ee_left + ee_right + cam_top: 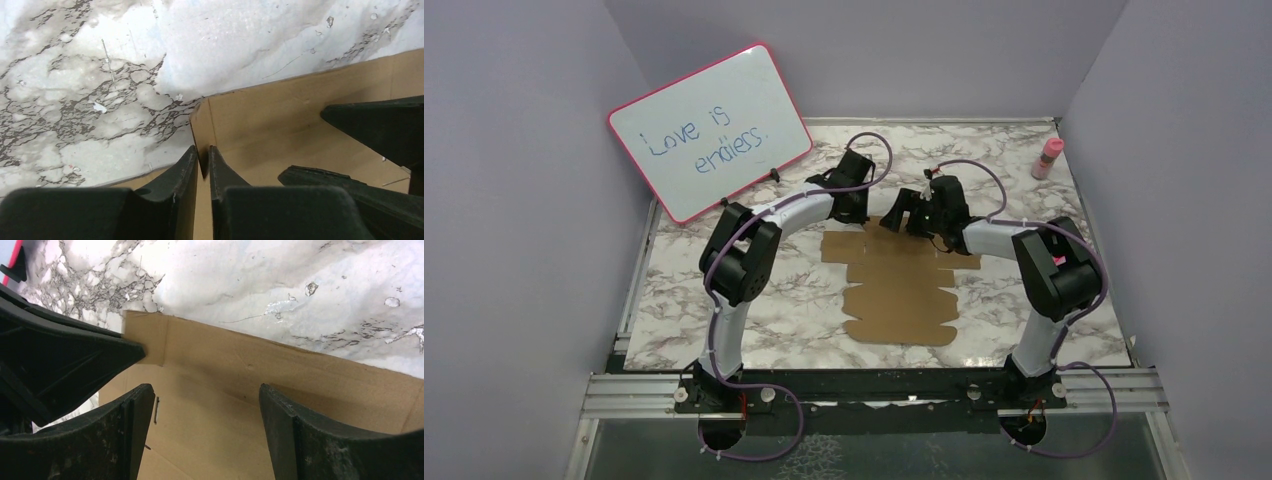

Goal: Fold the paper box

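A brown cardboard box (899, 285) lies as a flat die-cut sheet with notched edges and tabs in the middle of a marble-patterned tabletop (774, 310). Two black and white robot arms reach in from the near edge, one on each side of the box, and meet at its far end.

The left hand (202, 160) is at the box's far left corner. Its wrist camera shows its two fingers (180, 172) pressed almost together, with a thin cardboard flap (202, 125) clamped between them. The flap stands up on edge, and the rest of the box spreads out to the right of it.

The right hand (205, 400) is just beside the left hand, over the box's far edge. Its fingers (135, 412) stand wide apart, with only cardboard showing in the gap below. It is not clear whether the fingertips touch the box. A fold line runs across the cardboard, parallel to the far edge.

Beyond the box to the left, a pink-framed whiteboard (711, 130) stands propped up. It reads "Love is endless." in blue handwriting. Beyond the box to the right, well apart from it, a small pink bottle (1048, 158) stands upright on the tabletop. Plain grey walls close in the scene on three sides.
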Available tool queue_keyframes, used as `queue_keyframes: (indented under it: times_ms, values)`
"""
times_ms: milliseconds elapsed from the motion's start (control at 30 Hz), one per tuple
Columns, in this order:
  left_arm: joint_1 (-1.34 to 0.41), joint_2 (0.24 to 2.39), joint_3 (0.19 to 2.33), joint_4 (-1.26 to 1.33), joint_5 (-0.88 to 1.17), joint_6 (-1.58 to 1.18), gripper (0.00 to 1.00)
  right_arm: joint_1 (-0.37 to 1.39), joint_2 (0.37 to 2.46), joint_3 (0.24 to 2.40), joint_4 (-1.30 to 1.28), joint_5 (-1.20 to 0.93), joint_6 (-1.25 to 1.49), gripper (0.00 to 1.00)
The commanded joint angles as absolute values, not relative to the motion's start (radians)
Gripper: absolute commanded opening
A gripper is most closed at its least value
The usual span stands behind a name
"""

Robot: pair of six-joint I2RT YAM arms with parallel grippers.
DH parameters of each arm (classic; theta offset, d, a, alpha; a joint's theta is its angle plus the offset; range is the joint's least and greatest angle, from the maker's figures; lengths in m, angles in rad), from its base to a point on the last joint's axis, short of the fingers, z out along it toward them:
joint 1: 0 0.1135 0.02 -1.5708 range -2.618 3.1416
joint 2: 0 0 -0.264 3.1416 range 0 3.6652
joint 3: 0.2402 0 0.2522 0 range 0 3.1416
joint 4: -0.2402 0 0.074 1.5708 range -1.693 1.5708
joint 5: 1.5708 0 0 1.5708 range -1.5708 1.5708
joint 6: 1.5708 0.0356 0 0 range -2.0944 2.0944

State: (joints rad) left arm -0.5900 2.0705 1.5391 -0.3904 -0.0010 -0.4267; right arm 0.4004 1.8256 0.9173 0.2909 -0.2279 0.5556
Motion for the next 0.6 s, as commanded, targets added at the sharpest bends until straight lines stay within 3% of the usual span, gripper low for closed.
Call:
queue_keyframes:
  times_ms: [0,400,567]
  values:
    - [-0.586,2.049,1.564,-0.416,-0.048,-0.395,0.19,0.409,1.773,0.931,0.202,-0.217,0.53,0.82]
    - [-0.575,1.863,1.416,-0.386,-0.023,-0.398,0.5,0.394,1.624,0.905,0.125,-0.157,0.485,0.86]
    - [-0.575,1.804,1.332,-0.314,0.053,-0.422,0.6,0.288,1.587,0.863,0.111,-0.163,0.482,0.88]
